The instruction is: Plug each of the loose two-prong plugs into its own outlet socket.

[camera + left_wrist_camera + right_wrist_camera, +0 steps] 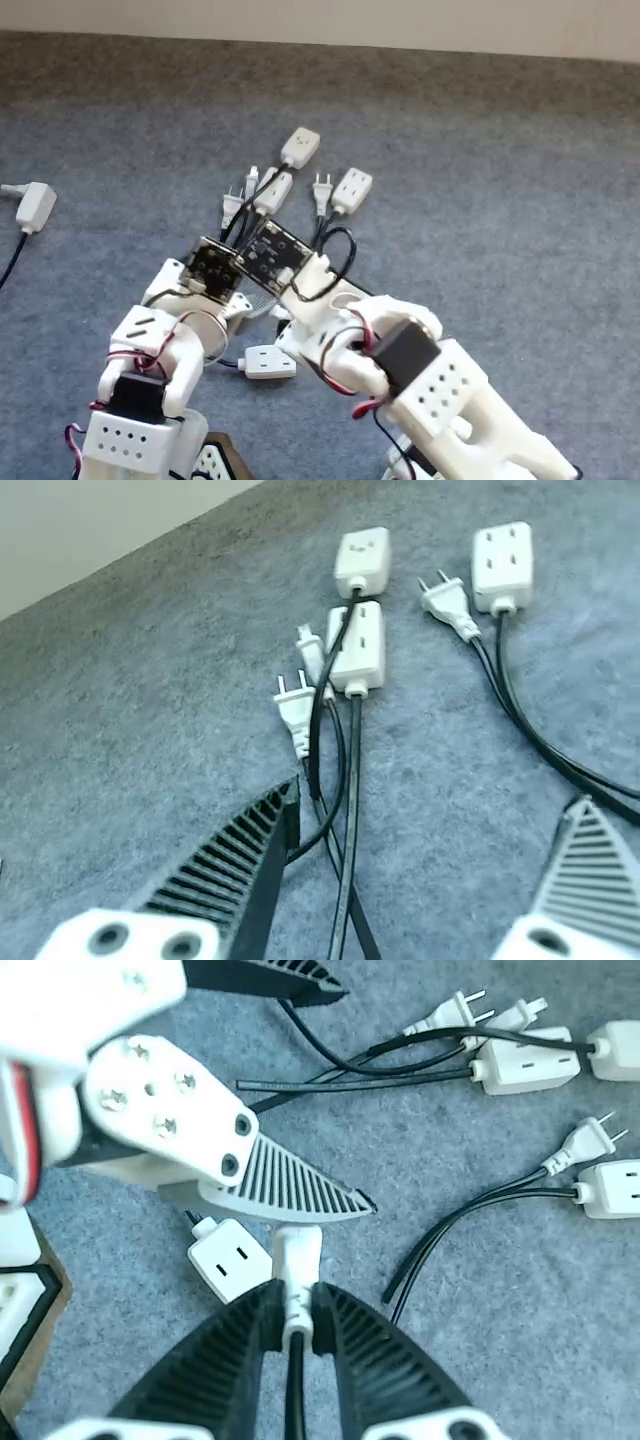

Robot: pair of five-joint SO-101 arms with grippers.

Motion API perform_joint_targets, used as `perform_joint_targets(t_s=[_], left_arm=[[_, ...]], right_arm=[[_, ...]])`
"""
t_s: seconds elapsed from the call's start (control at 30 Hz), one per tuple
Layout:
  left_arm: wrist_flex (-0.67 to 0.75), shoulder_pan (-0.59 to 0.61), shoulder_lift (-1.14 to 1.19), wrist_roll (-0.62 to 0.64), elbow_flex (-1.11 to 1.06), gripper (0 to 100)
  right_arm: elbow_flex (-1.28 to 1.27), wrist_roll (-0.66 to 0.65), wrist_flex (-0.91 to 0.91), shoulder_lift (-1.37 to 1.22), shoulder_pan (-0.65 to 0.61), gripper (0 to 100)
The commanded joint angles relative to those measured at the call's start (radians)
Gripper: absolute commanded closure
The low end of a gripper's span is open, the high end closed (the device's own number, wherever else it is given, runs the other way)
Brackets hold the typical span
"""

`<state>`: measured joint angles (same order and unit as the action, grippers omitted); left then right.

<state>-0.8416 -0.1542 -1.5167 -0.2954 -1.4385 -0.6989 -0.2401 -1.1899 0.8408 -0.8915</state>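
Right wrist view, right hand [295, 1300] gripping white plug [298, 1250] beside socket [230, 1258], left hand [437, 795] spread

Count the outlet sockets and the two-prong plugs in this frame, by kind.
Outlet sockets: 4
Loose plugs lying on the carpet: 3
Plug clamped in the right pincer: 1
White cord end at the far left edge, kind unclear: 1
Total: 9
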Motion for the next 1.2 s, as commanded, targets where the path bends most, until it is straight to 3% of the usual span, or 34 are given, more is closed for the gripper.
perform_joint_targets(t_s=[0.0, 0.13, 0.43, 0.53, 0.7, 0.87, 1.03, 1.17], left_arm=[[-0.025, -0.054, 0.002, -0.025, 0.004, 60], [-0.008, 0.073, -0.004, -0.011, 0.021, 60], [0.074, 0.515, 0.002, 0.362, 0.116, 60], [0.109, 0.616, 0.002, 0.427, 0.111, 65], [0.140, 0.716, 0.002, 0.502, 0.110, 80], [0.164, 0.753, 0.044, 0.488, 0.174, 79], [-0.018, 0.756, 0.452, 0.419, 0.538, 74], [-0.195, 0.769, 0.928, 0.354, 0.931, 74]], right_arm=[[0.134, -0.002, -0.022, -0.094, 0.024, 99.3], [0.170, -0.002, -0.039, -0.137, 0.021, 99.3], [0.139, 0.037, -0.007, -0.271, 0.016, 99.3], [0.145, 0.052, -0.013, -0.346, 0.015, 99.3], [0.268, 0.089, -0.171, -0.444, -0.016, 99.3], [0.386, 0.092, -0.283, -0.506, -0.015, 99.3], [0.397, 0.097, -0.239, -0.513, -0.016, 99.3], [0.395, 0.238, -0.199, -0.521, -0.013, 99.2]])
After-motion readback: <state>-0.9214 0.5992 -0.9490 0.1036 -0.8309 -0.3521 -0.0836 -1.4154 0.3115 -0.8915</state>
